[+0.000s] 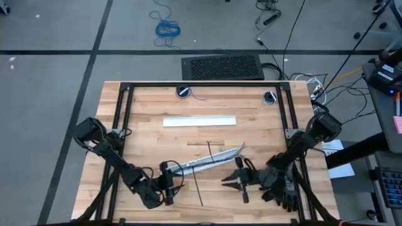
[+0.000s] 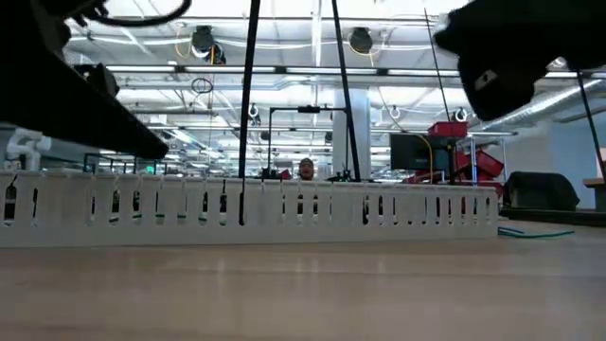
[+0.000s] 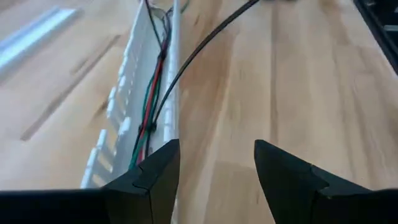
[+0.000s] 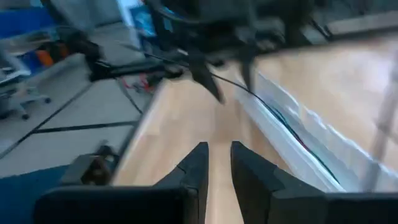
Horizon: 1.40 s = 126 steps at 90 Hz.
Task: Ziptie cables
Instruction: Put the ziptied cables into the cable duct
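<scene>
Your left hand (image 1: pixel 171 183) stood wide open at the near end of the white slotted plastic strip (image 1: pixel 204 161), where the thin red, green and black cables (image 3: pixel 152 102) lay; your right hand (image 1: pixel 233 180), nearly closed, held nothing, just beside that strip on the wooden desk (image 1: pixel 251 132).

The table (image 1: pixel 144 113) is pale blond wood with straight grain lines, framed in black. A white slotted strip (image 3: pixel 127 118) lies on it, its wall a row of even teeth, and red, green and dark wires (image 3: pixel 153 93) run along it. A thin black ziptie (image 3: pixel 199 43) crosses them. Both arms are black. Out on the grey floor sits a bright blue coiled cable (image 1: pixel 168 28).
</scene>
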Each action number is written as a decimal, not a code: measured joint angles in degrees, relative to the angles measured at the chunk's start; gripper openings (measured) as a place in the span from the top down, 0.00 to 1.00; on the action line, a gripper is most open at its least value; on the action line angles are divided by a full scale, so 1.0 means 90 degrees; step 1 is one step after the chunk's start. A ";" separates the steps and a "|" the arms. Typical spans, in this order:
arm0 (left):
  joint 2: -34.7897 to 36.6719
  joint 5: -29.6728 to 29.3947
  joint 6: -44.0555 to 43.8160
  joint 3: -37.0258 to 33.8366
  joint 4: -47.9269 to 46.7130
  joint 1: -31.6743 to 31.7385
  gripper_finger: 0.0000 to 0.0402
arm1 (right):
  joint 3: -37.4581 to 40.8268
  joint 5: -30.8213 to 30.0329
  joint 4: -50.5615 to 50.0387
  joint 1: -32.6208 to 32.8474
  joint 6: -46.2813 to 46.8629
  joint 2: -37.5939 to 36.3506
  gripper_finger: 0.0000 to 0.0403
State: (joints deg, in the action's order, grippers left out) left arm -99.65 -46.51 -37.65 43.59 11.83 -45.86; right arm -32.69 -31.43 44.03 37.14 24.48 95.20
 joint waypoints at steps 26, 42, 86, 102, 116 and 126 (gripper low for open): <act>-0.0634 0.0196 0.0476 0.0754 -0.1091 0.0332 0.51 | -0.0140 0.0856 -0.1147 -0.0689 -0.0488 -0.0184 0.86; -0.0531 0.0027 0.0426 0.0877 -0.1137 0.0512 0.51 | -0.0147 0.1140 -0.1103 -0.1242 -0.1195 -0.0836 0.86; -0.0491 0.0428 0.0561 0.1097 -0.1658 0.1195 0.51 | -0.0147 0.1545 -0.1030 -0.1402 -0.1272 -0.0487 0.86; -0.0501 0.0956 0.0561 0.1096 -0.1739 0.1425 0.53 | -0.0145 0.1533 -0.0898 -0.1613 -0.1319 -0.0486 0.86; -0.0501 0.1394 0.0577 0.1094 -0.1956 0.1474 0.66 | -0.0145 0.1527 -0.0857 -0.1675 -0.0981 -0.0488 0.86; -0.0501 0.1400 0.0608 0.1094 -0.2188 0.1469 0.76 | -0.0142 0.1549 -0.0569 -0.1675 -0.0796 -0.0488 0.86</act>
State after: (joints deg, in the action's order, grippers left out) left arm -104.16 -33.91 -32.17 53.43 -7.87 -32.64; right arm -33.98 -17.48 38.90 22.06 17.32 90.80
